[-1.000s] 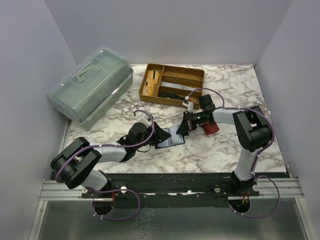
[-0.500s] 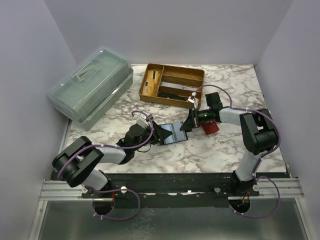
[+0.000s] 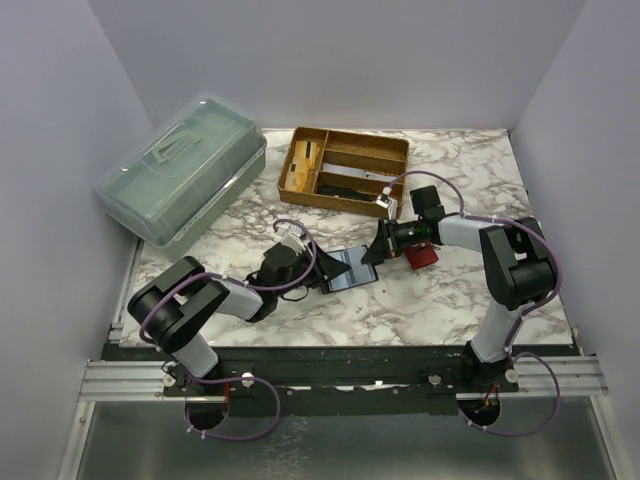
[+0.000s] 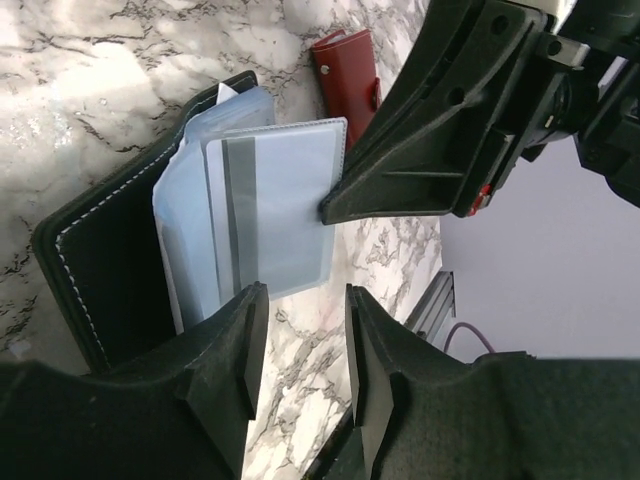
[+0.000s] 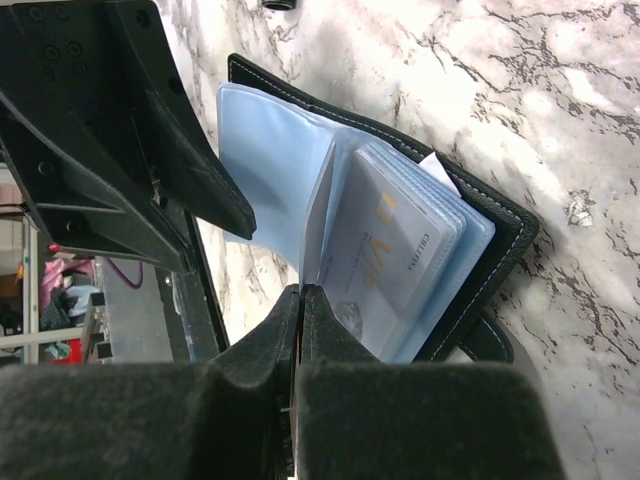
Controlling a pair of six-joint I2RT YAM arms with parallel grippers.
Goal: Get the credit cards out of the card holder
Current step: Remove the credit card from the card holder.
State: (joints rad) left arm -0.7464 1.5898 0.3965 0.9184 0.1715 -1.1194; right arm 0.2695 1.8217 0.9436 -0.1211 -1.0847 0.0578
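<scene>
Two pincers meet at the open black leather card holder on the white marble table. Pale blue-grey plastic credit cards sit fanned in its clear sleeves, the lower ones hidden.

Left gripper, left of holder: narrow gap, empty.

Right gripper, right of holder: closed, tips at a sleeve edge. Grip unclear.

Red leather wallet beyond holder, partly covered.

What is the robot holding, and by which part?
The right gripper pinches the edge of a pale blue plastic card sleeve sticking out of the black card holder. The left gripper is open, holding nothing.
</scene>
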